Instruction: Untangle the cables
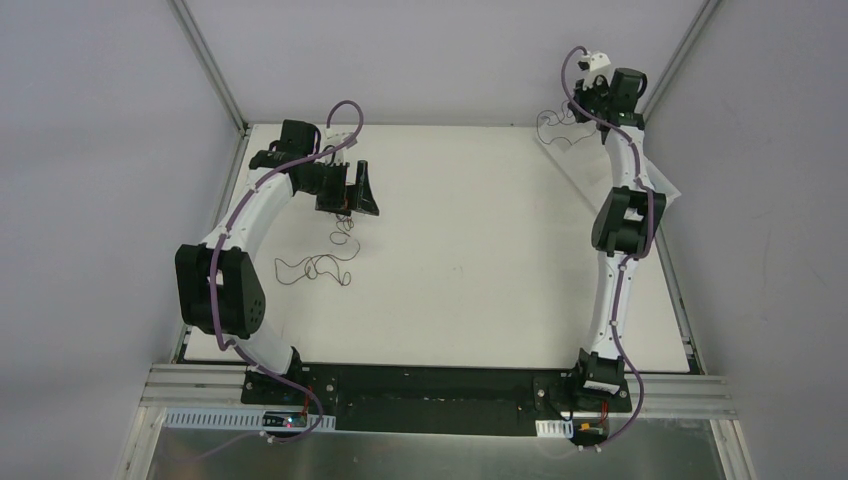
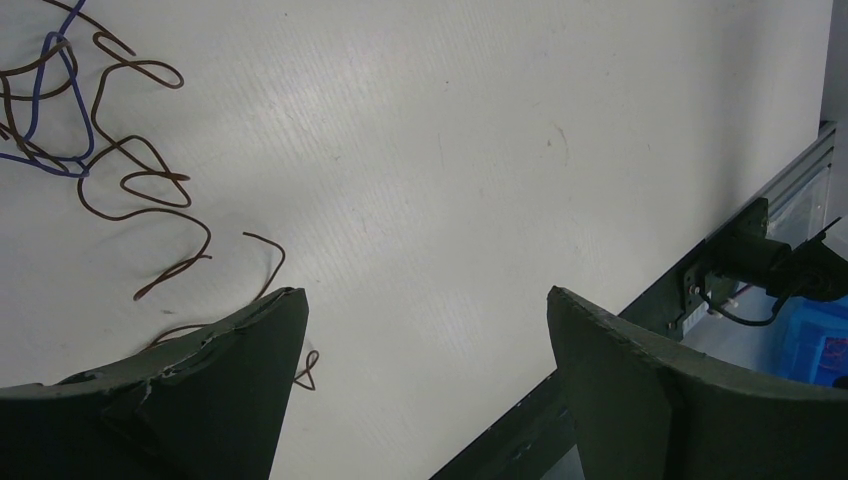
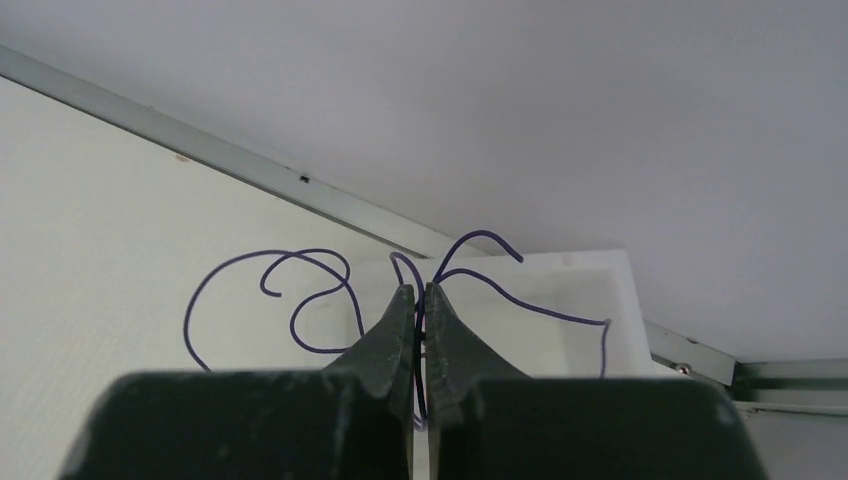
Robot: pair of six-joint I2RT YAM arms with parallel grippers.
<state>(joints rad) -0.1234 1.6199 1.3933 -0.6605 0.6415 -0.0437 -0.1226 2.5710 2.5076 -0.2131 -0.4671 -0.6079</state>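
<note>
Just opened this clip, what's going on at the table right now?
Thin curly wires are being sorted out on a white table. The right pincer is shut on a blue-violet wire at the far right corner, with the wire's ends curling out to either side. The left pincer hangs open and empty over the table's left half, next to a loose tangle of brown wires with a blue one running through it, not yet separated.

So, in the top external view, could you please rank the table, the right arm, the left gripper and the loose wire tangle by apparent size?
1. Table
2. Right arm
3. Left gripper and loose wire tangle: similar spread, so I would not rank them.
</note>
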